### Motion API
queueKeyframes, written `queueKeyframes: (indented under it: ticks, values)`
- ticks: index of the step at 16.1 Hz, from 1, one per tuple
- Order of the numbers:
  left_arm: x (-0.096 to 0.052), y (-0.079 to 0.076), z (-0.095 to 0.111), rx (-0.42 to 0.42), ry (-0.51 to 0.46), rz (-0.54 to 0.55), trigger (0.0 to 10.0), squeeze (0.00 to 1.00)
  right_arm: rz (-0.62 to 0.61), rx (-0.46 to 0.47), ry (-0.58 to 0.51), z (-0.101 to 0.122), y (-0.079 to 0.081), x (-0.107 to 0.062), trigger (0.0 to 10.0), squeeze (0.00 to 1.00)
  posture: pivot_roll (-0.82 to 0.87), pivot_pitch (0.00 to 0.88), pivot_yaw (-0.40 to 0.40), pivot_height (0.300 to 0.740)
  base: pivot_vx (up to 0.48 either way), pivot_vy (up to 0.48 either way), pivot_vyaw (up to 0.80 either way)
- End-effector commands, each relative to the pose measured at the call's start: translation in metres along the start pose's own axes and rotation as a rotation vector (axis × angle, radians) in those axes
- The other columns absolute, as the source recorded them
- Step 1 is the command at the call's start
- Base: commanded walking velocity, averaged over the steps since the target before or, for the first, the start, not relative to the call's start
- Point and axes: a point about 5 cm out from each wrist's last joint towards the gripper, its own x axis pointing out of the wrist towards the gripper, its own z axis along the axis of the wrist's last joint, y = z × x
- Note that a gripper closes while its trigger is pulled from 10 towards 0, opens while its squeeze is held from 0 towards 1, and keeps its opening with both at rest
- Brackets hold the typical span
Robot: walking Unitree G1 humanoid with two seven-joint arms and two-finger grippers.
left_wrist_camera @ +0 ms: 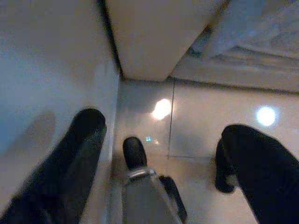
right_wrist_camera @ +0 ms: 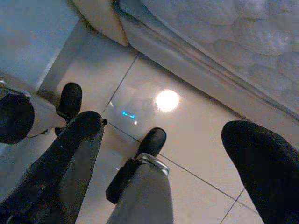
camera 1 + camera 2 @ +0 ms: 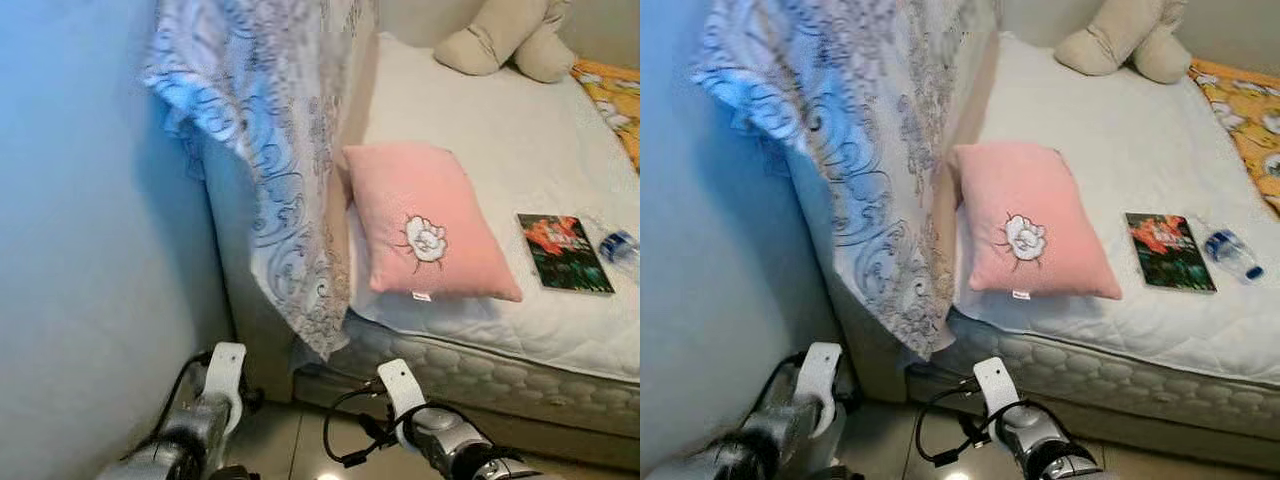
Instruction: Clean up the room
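Note:
A pink pillow (image 3: 425,225) with a white flower patch lies near the front edge of the white mattress (image 3: 480,120). To its right rest a dark book (image 3: 563,252) and a clear water bottle (image 3: 620,245) on its side. A patterned sheet (image 3: 270,130) hangs over the bed's left end. Both silver arms hang low in front of the bed, the left arm (image 3: 215,395) by the wall and the right arm (image 3: 420,415) beside it. My left gripper (image 1: 164,127) and my right gripper (image 2: 163,126) point down at the tiled floor, open and holding nothing.
A beige plush toy (image 3: 505,35) sits at the far end of the bed, and an orange blanket (image 3: 615,95) lies at the right edge. A pale blue wall (image 3: 80,250) stands close on the left. The glossy tiled floor (image 2: 196,135) runs along the bed base.

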Motion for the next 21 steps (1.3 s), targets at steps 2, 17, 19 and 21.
queueKeyframes:
  ticks: [2, 17, 19, 21]
  values:
    - [-0.001, -0.011, -0.025, 0.010, 0.064, -0.029, 10.0, 0.00, -0.024, 0.054, 0.017, -0.011, -0.012, -0.003, 10.0, 1.00, 0.04, 0.000, -0.043, 0.740, 0.000, 0.000, 0.00]
    - [0.000, -0.018, 0.018, 0.009, -0.114, -0.122, 10.0, 0.00, -0.110, 0.135, -0.091, -0.020, -0.042, -0.013, 10.0, 0.20, -0.03, 0.000, -0.027, 0.740, 0.000, 0.000, 0.00]
    - [-0.007, -0.013, 0.049, -0.014, -0.274, -0.141, 10.0, 0.00, -0.159, 0.107, -0.108, -0.018, -0.048, -0.014, 10.0, 0.18, 0.00, 0.000, -0.063, 0.740, 0.000, 0.000, 0.00]
    - [-0.037, -0.015, 0.084, -0.005, -0.433, -0.182, 10.0, 0.00, -0.185, 0.112, -0.150, -0.013, -0.051, -0.016, 10.0, 0.18, 0.00, 0.000, -0.085, 0.740, 0.000, 0.000, 0.00]
